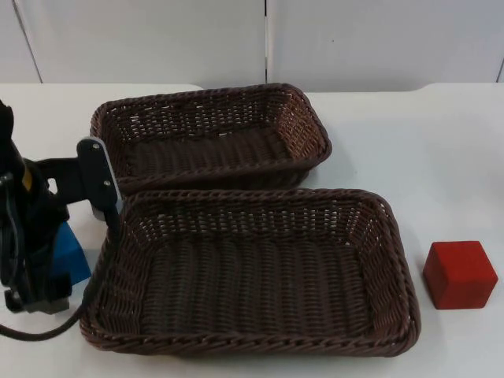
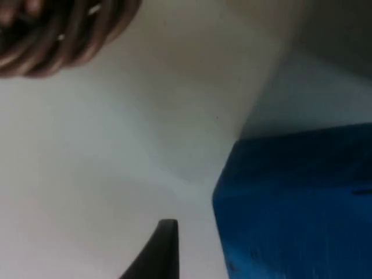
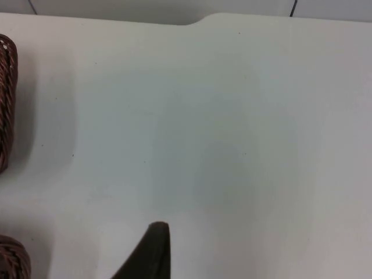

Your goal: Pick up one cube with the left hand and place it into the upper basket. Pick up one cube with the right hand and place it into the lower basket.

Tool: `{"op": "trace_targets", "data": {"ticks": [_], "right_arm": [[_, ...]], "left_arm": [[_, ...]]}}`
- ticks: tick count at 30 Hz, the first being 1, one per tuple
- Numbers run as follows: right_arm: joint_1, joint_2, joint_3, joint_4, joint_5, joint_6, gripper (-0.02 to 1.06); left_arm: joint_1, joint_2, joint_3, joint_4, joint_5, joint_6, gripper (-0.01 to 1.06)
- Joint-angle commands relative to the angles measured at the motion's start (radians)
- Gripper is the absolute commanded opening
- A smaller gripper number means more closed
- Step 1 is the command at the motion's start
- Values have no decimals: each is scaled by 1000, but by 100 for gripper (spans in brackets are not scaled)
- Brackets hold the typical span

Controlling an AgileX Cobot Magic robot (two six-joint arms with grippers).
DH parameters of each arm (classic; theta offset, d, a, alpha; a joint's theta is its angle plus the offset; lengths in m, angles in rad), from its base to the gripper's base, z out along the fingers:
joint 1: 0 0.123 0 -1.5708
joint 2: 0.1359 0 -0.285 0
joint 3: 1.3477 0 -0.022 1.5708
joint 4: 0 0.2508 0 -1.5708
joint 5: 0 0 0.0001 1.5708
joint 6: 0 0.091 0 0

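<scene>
Two brown wicker baskets lie in the middle of the table: the upper basket [image 1: 206, 95] farther back and the lower basket [image 1: 260, 194] in front of it. Just left of the lower basket sits a blue cube [image 1: 73, 257], partly covered by my left arm. My left gripper [image 1: 43, 272] is low at this cube, which looms very close in the left wrist view [image 2: 296, 203]. A red cube [image 1: 461, 273] rests alone on the table right of the lower basket. My right gripper [image 3: 158, 251] waits over bare table.
A wicker rim [image 2: 58, 35] lies close to the left gripper. Basket edges [image 3: 6, 99] border the right wrist view. The white table [image 1: 441, 157] stretches open to the right of the baskets, and the grey partition wall [image 1: 157, 39] closes the back.
</scene>
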Motion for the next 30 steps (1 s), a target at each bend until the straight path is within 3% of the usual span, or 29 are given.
{"op": "trace_targets", "data": {"ticks": [1,10,13,14,17,18,21,22,30], "right_arm": [[-5,-2,-11,-6,-10,-12,105],[-5,-2,-11,-6,-10,-12,105],[-5,-2,-11,-4,-12,-12,105],[-5,-2,-11,-4,-12,-12,105],[-5,-2,-11,-4,-16,-12,105],[-5,-2,-11,-4,-16,-12,105],[-5,-2,-11,-6,-17,-12,105],[-5,-2,-11,-6,-17,-12,105],[-5,-2,-11,-6,-17,-12,105]], "left_arm": [[-3,8,-2,11,-25,-1,105],[-3,19,-2,33,-44,-1,101],[-3,19,-2,34,-42,-4,80],[-3,19,-2,34,-42,-4,80],[-3,19,-2,43,-9,-4,43],[-3,19,-2,43,-9,-4,43],[-3,1,-2,94,77,-4,6],[-3,-11,-2,117,112,-4,0],[-3,-145,-2,140,180,-161,0]]}}
